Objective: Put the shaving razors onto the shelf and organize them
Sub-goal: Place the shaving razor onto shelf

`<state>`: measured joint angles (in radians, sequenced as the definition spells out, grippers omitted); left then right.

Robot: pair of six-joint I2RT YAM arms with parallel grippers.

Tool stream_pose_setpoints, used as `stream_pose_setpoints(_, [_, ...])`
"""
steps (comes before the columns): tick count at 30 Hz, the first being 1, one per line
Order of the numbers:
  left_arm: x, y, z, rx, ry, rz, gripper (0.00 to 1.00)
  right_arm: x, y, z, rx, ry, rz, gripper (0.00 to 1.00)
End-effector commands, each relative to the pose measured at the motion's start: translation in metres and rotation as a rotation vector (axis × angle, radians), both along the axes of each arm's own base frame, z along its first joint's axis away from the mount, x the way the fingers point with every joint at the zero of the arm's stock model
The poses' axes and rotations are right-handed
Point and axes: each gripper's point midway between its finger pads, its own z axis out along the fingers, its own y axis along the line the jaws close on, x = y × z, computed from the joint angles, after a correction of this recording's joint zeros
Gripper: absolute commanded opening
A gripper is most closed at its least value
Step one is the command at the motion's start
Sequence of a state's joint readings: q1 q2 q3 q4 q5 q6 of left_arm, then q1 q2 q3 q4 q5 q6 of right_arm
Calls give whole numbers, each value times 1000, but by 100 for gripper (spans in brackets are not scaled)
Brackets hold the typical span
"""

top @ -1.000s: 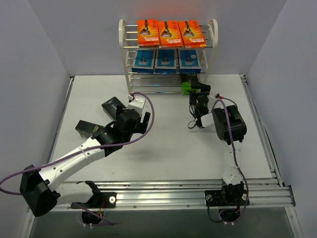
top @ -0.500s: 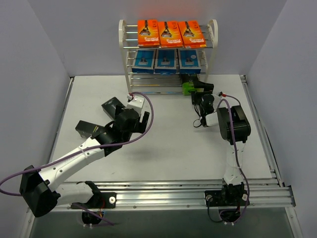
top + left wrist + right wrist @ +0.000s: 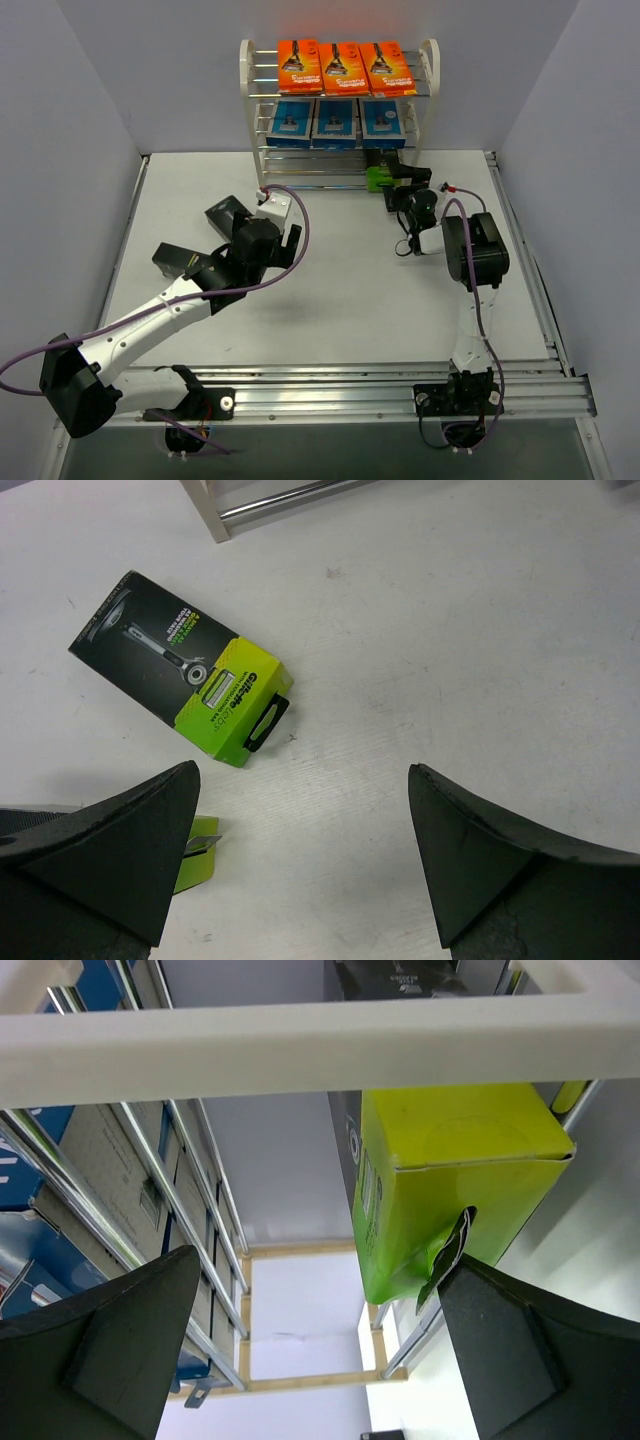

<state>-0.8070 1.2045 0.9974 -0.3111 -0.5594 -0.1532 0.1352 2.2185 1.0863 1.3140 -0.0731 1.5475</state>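
Observation:
The shelf (image 3: 430, 70) carries three orange razor cards (image 3: 342, 66) on its top tier and three blue packs (image 3: 335, 120) on the tier below. A black-and-lime box (image 3: 383, 172) sits at the right end of a low tier; from the side its lime end (image 3: 450, 1185) shows large in the right wrist view. My right gripper (image 3: 400, 188) (image 3: 320, 1345) is open just beside that box, whose hang tab nearly touches the right finger. Two more black-and-lime boxes (image 3: 228, 214) (image 3: 178, 260) lie on the table. Above them and a little to their right, my left gripper (image 3: 270, 220) (image 3: 305, 865) hangs open, empty; one box (image 3: 180, 665) lies ahead of it.
The shelf's rods (image 3: 170, 1190) and white front bar (image 3: 300, 1045) stand close above the right gripper. A shelf leg (image 3: 205, 505) is just ahead of the left gripper. Grey walls close in the table (image 3: 350, 300) on three sides.
My right gripper has turned a little but hardly moved, still beside the lime box. The left arm and the table boxes have stayed put.

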Motion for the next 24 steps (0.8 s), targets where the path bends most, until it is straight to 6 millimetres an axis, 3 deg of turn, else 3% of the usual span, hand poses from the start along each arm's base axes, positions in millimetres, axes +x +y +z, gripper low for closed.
stream_pose_setpoints(1, [5,-5,21,-55,-47,-5,94,-7,6,26,-7,-27,64,100])
stream_pose_setpoints(10, [6,-4,22,-55,-49,-2,94,-13,8,29,-70,46,139,100])
stream_pose_setpoints(16, [7,-1,23,-55,-50,3,94,-12,3,42,-118,52,186,100])
stream_pose_setpoints(24, [8,-1,22,-49,-50,6,94,-31,5,32,-156,69,233,100])
